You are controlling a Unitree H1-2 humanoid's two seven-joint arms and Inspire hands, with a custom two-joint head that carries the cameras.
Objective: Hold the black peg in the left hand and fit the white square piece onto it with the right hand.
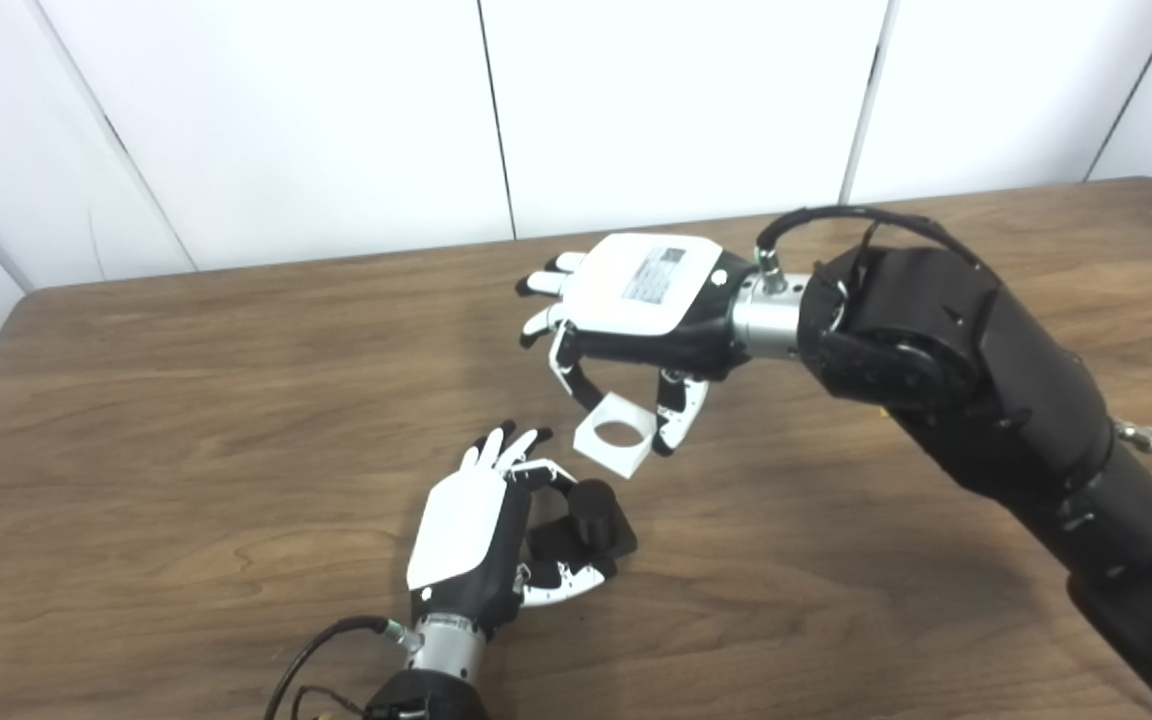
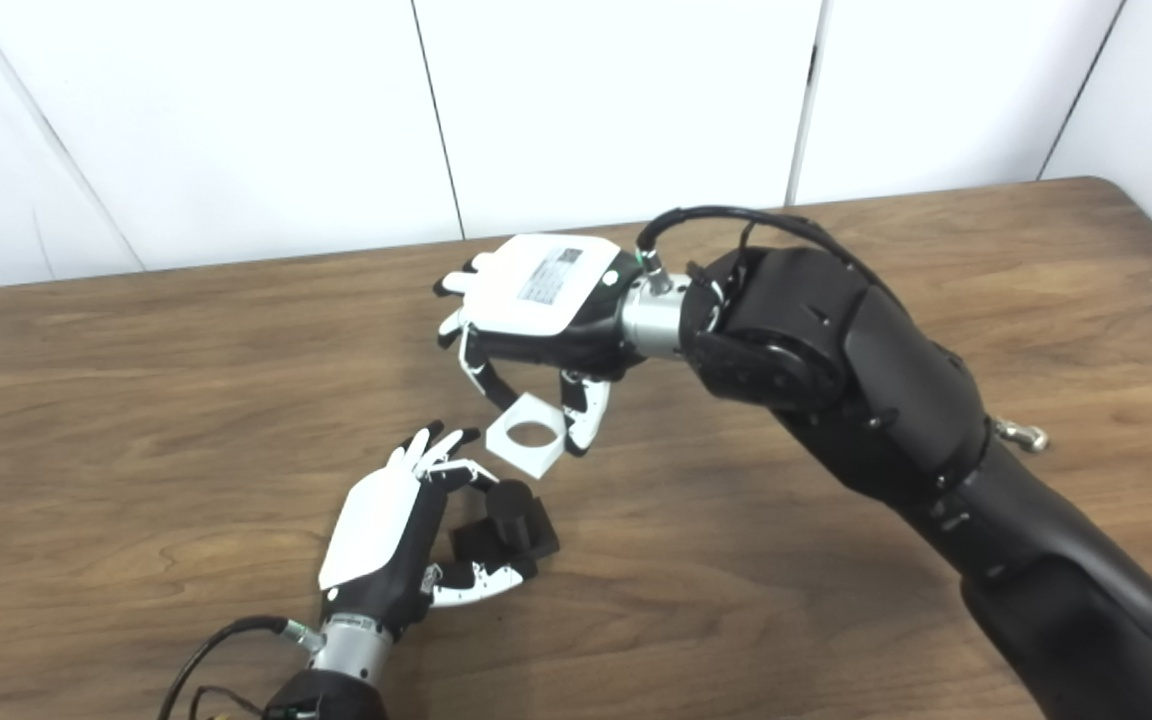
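On a wooden table point(image 1: 186, 400), the left hand point(image 1: 481, 535) grips the black peg point(image 1: 591, 520) low near the tabletop, its round post pointing up. Just up and to the right, the right hand point(image 1: 636, 310) pinches the white square piece point(image 1: 616, 433), tilted, above the peg and apart from it.

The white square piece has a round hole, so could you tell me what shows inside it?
Inside the white square piece only wooden table shows; the black peg sits lower, outside it. The right hand fingers cover its far edges.
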